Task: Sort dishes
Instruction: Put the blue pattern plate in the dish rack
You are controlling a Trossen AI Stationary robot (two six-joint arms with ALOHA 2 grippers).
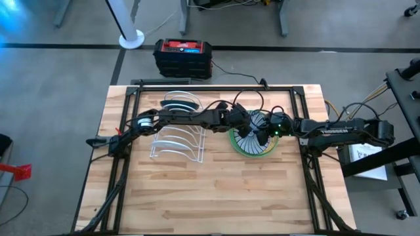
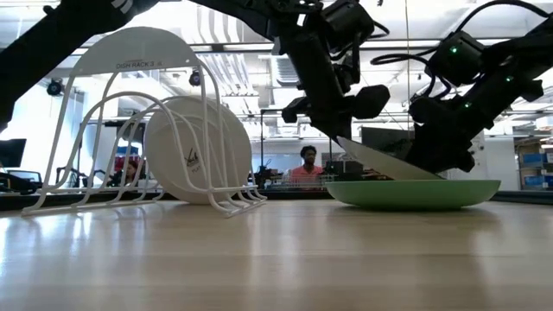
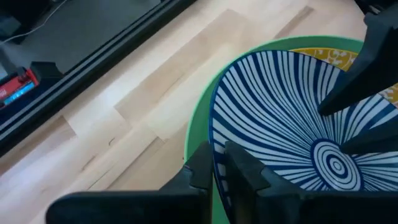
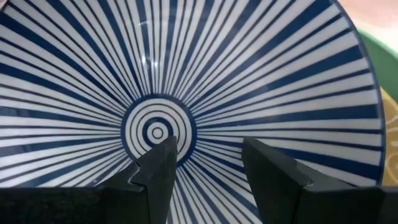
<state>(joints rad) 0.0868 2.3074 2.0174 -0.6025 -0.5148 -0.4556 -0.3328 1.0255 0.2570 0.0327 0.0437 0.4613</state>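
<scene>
The left end effector [image 3: 214, 171] pinches the striped plate's [image 3: 298, 118] nine o'clock rim to tip it off the green plate [image 2: 415, 192], while the right end effector [image 4: 205, 165] waits partly open over it.

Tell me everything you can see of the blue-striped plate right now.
The blue-striped plate is round, white and glossy like glazed ceramic, with dark blue lines fanning out from concentric rings at its centre. It sits tilted, one edge raised, on the stack with a yellow patterned plate and a green plate, right of the wire rack. The left gripper is shut on its raised rim. The right gripper hangs open over its centre.
</scene>
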